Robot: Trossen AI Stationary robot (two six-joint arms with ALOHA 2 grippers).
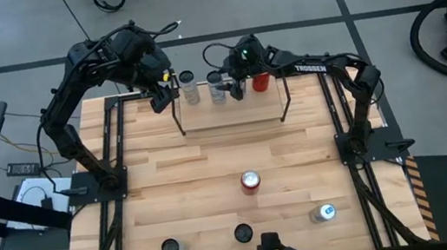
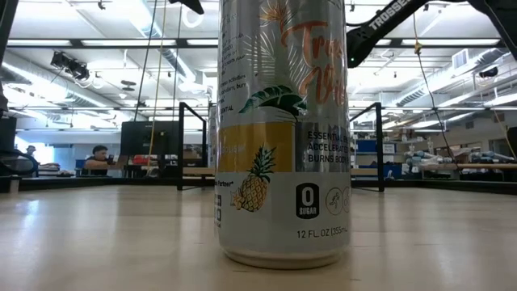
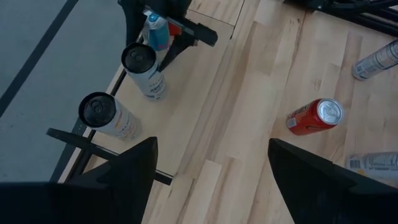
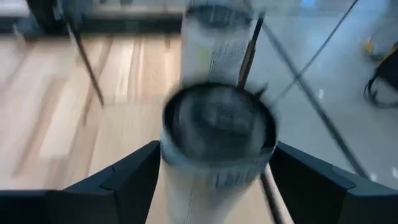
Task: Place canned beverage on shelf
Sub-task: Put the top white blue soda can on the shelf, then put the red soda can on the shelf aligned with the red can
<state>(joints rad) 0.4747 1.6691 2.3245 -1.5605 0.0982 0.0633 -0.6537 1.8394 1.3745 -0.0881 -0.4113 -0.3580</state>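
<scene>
Wood shelf [image 1: 231,113]: four upright cans [image 1: 190,87].

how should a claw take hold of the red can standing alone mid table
Grip the red aluminium can around its round side wall, coming down from above with fingers straddling it. It stands upright, silver lid up, on the wooden table with bare space all round.

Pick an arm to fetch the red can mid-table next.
Left, probably, for the red can: left gripper hangs open and empty by the shelf; right gripper is at a silver can on it.
</scene>
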